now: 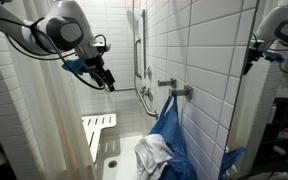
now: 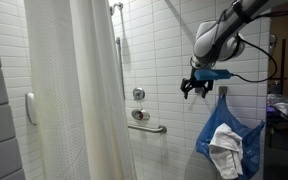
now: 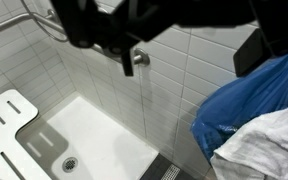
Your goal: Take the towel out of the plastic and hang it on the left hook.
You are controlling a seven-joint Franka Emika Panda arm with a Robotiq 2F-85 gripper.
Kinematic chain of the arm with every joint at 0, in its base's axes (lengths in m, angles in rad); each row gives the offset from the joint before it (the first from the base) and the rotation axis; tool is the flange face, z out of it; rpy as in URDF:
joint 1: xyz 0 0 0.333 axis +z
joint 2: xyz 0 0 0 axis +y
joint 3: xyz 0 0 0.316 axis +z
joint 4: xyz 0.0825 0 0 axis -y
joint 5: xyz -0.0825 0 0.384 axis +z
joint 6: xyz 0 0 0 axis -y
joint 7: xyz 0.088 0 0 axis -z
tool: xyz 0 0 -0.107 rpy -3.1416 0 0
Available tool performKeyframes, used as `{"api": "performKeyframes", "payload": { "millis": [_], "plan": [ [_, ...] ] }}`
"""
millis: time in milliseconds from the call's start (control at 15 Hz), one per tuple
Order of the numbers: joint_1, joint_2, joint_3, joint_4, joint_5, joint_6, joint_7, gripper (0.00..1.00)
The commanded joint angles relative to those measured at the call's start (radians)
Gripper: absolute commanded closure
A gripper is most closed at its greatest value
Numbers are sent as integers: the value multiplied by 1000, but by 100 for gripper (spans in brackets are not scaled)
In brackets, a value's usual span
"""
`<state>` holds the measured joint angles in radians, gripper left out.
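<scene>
Black two-finger gripper (image 2: 195, 91) hangs free, jaws wide, empty; a dark blur in the wrist view. Crumpled white towel (image 2: 227, 151) in hanging blue plastic bag (image 2: 216, 122), at gripper's 5 o'clock.

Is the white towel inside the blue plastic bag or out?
Inside: the towel sits in the hanging blue bag, bulging from its opening.
</scene>
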<state>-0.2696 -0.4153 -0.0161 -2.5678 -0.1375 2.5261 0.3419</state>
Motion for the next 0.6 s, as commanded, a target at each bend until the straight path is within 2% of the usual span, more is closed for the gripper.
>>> {"api": "performKeyframes", "payload": {
  "millis": [0, 267, 533],
  "plan": [
    [-32, 118, 14, 101, -45, 26, 56, 0],
    [-26, 206, 6, 191, -42, 71, 151, 0],
    [-41, 281, 15, 273, -90, 108, 401, 0]
  ]
}}
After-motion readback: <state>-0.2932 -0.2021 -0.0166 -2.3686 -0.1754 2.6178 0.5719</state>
